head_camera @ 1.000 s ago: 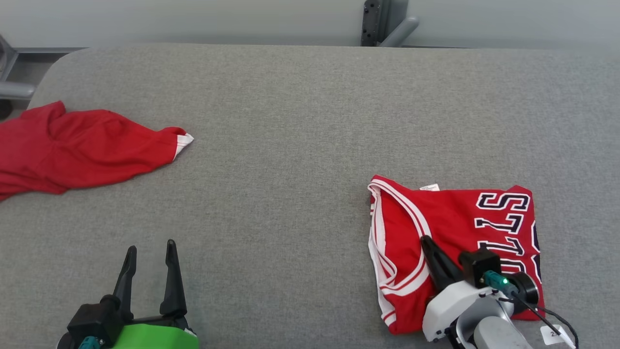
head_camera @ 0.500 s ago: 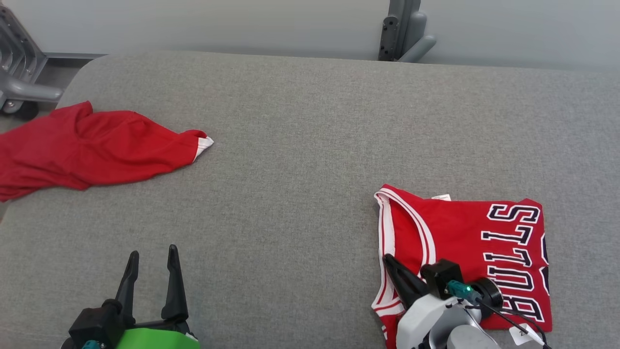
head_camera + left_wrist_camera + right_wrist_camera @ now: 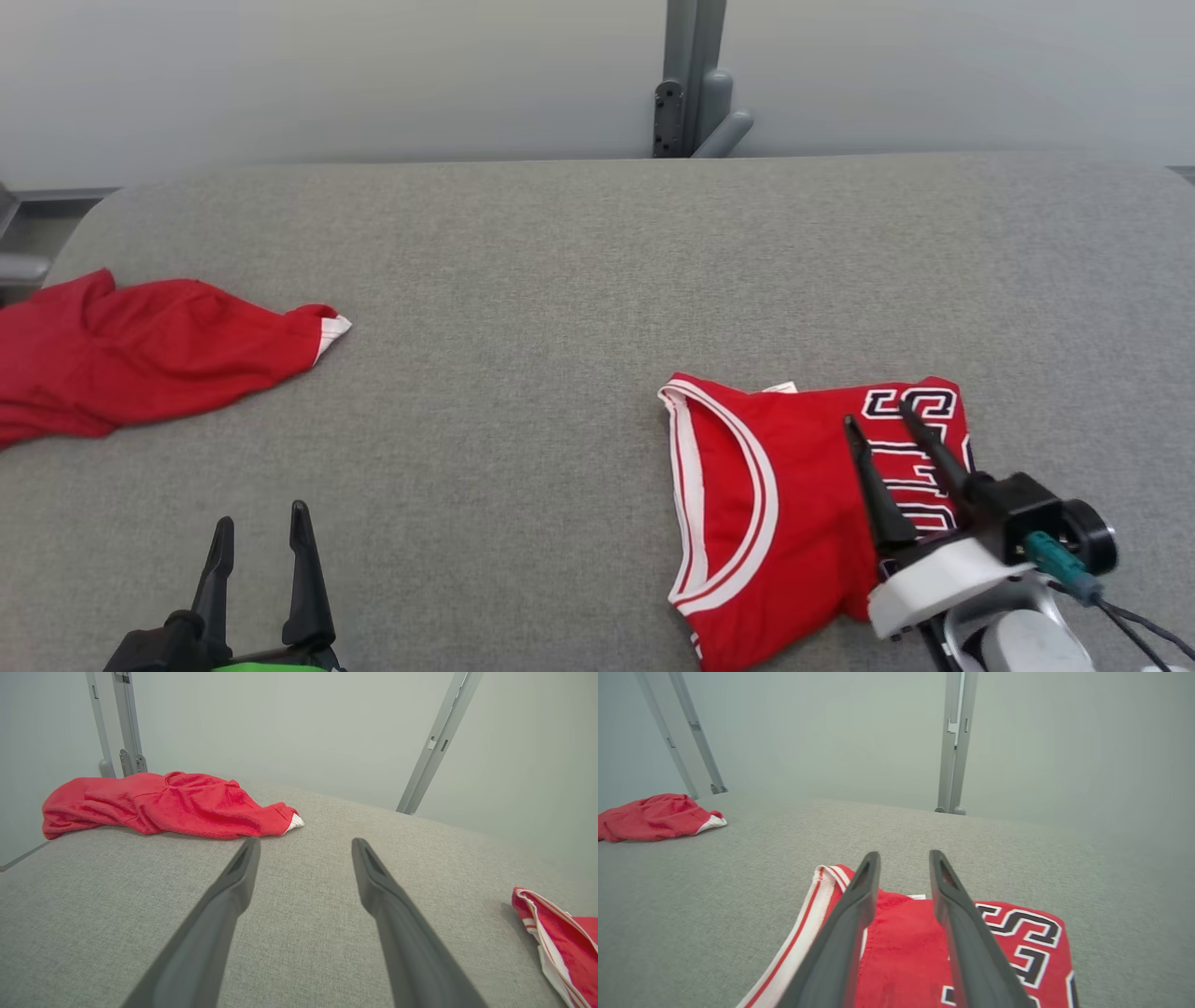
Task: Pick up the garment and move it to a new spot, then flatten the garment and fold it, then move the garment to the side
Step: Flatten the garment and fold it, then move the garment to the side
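Left claw hangs at the lower left of the head view, its two dark fingers spread wide with nothing between them, above the bare grey fabric-covered table. Its own wrist view shows the same gap over grey cloth.

Beyond it, at the table's far left edge, lies one crumpled plain red garment with a white cuff, the cuff end pointing right.

One grey metal post rises behind the table's far edge, about mid-width.

On the right half, near the front, lies the one folded red jersey with white trim and dark lettering, flat on the table and well apart from the crumpled garment. Its curved, white-banded opening faces left, a small white tag peeks out at the far edge, and the lettering runs near-to-far along its right side. Its long axis cannot be told, since the right arm covers the near corner.

Right claw hovers over the lettered part, fingers parted and released, clasping nothing.

That makes two claws, two red garments and one table.
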